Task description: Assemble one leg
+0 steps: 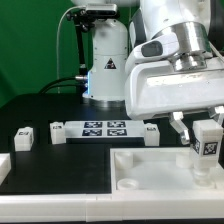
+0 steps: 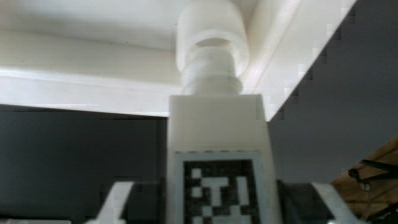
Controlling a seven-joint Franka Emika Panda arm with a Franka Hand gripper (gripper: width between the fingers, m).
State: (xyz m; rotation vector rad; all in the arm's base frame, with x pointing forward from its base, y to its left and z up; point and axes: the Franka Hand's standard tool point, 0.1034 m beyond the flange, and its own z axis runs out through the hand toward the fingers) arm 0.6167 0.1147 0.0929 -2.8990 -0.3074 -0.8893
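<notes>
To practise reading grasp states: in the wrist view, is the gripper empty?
No, the gripper holds the leg, one finger on each side of it.

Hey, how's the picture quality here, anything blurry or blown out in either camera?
Wrist view: soft focus, the leg looms close, its marker smeared, bright glare behind it. Exterior view: sharper and evenly lit, but the white arm looks washed out.
</notes>
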